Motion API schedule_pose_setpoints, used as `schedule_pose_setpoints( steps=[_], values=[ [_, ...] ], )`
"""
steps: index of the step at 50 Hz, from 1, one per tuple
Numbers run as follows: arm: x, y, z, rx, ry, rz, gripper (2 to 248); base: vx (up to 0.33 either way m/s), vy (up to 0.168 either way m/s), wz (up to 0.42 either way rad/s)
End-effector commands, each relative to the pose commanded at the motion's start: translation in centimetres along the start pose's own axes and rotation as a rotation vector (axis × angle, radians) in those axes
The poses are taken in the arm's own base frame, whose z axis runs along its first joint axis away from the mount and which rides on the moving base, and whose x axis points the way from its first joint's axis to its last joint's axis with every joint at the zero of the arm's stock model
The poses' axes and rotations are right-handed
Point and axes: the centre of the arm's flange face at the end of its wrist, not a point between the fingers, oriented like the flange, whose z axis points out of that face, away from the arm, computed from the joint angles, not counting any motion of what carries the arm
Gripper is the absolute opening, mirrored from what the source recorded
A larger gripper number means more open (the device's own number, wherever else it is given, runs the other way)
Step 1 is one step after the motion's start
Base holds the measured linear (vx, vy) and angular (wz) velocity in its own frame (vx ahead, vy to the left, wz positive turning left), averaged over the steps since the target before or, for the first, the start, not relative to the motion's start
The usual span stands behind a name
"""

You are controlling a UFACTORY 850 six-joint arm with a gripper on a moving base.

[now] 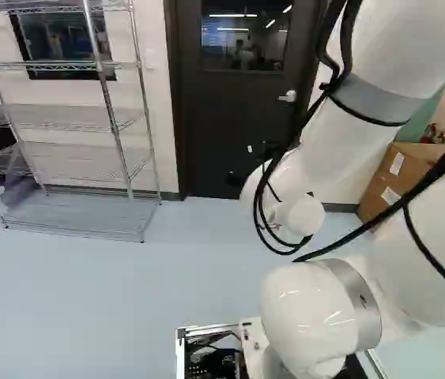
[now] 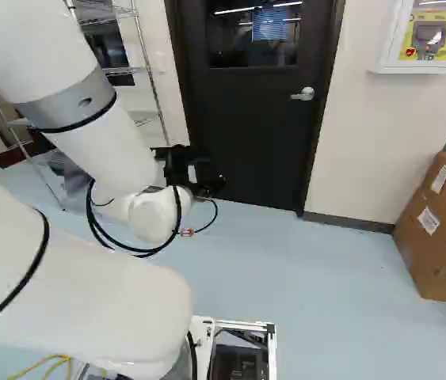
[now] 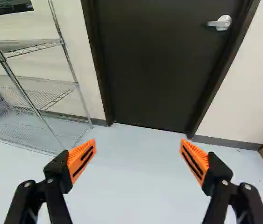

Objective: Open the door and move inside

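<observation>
A dark door (image 2: 246,119) with a window in its upper half stands closed in its frame across the room. Its silver lever handle (image 2: 304,94) is on the door's right side in both base views; the left base view shows the handle (image 1: 288,96) too. My gripper (image 2: 199,174) is low in front of the door in the right base view, left of the handle. In the wrist view the gripper (image 3: 138,143) is open, its orange pads wide apart with nothing between them. Ahead of it are the door (image 3: 154,70) and, farther off, the handle (image 3: 221,23), touched by neither finger.
A wire shelf rack (image 1: 80,150) stands against the wall left of the door in the left base view. Cardboard boxes (image 2: 436,229) sit by the wall at the right of the right base view, below a white wall cabinet (image 2: 425,69). Pale floor (image 2: 325,293) lies before the door.
</observation>
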Motion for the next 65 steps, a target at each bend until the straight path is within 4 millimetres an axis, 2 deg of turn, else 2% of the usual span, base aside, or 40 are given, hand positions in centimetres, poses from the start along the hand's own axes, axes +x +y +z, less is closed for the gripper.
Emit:
schedule_pose_setpoints(
  steps=[38,65],
  values=[
    [0.0,0.0,0.0,0.0,0.0,0.0,247,0.003,0.0,0.0],
    [0.0,0.0,0.0,0.0,0.0,0.0,247,0.108,0.003,-0.007]
  ],
)
